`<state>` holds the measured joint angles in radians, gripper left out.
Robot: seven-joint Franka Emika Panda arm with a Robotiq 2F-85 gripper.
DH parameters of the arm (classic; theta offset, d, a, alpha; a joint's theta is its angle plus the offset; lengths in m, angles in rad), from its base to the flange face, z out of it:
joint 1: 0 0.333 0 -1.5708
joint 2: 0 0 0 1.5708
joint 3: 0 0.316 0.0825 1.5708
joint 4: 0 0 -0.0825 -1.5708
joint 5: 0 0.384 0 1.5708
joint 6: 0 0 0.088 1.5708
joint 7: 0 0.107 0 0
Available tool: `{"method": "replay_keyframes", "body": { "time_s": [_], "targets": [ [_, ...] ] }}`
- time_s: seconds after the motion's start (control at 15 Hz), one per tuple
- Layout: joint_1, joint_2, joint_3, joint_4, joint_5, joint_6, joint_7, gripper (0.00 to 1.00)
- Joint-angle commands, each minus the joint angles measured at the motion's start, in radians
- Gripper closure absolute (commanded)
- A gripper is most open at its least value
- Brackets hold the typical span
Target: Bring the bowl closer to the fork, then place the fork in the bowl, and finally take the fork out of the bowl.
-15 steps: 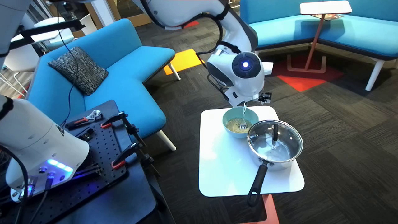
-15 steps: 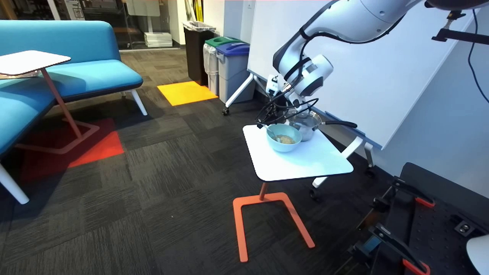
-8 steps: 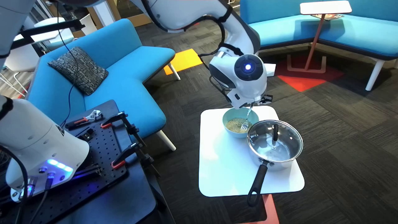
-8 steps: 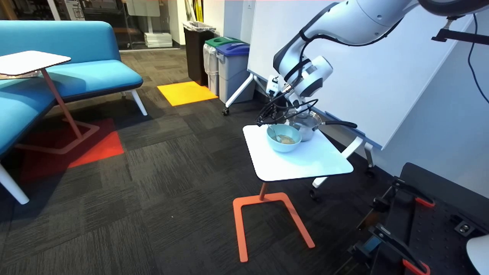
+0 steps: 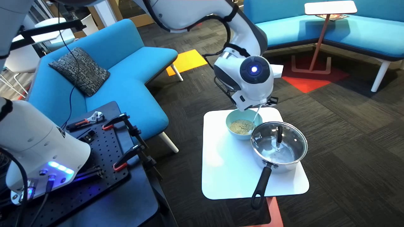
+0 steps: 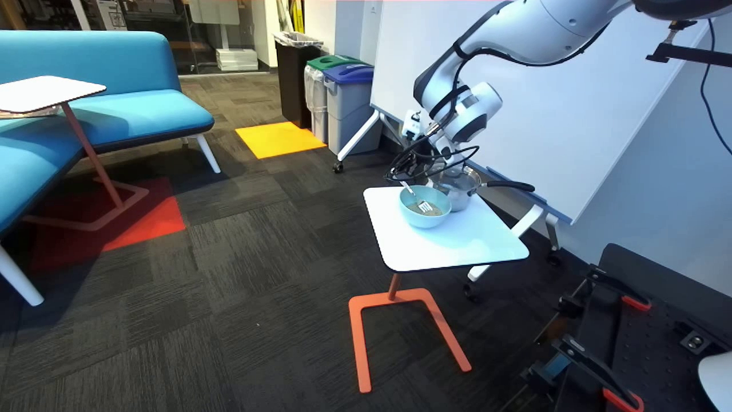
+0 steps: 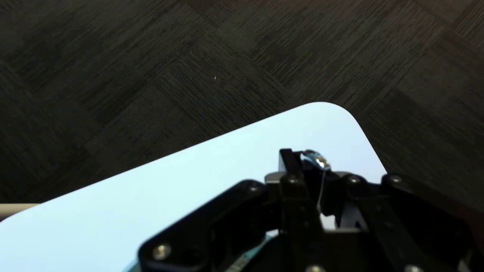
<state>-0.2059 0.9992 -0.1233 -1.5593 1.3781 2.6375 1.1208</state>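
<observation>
Pinching the slim silvery metal fork (image 6: 422, 204) by its handle, my black gripper (image 7: 310, 170) has it slanting down into the round pale-green bowl (image 6: 424, 221) below.

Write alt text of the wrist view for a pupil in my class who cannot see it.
A black gripper holds a fork by its shiny handle above a white tabletop. Slivers of the bowl show at the bottom; dark carpet fills the top.

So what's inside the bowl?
The bowl holds brownish, grainy stuff, and the fork's tines reach in; whether they touch it, I can't tell. Whatever lies beneath the grainy stuff is hidden.
</observation>
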Motion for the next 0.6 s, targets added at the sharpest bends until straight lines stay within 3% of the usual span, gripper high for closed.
{"method": "replay_keyframes", "body": {
  "time_s": [0.0,0.27,0.53],
  "targets": [
    [-0.051,-0.079,0.045,-0.056,0.069,-0.024,-0.085,0.99],
    [-0.089,-0.135,0.081,-0.084,0.226,-0.026,-0.287,0.99],
    [-0.092,-0.198,0.072,-0.143,0.332,-0.051,-0.416,0.99]
  ]
}}
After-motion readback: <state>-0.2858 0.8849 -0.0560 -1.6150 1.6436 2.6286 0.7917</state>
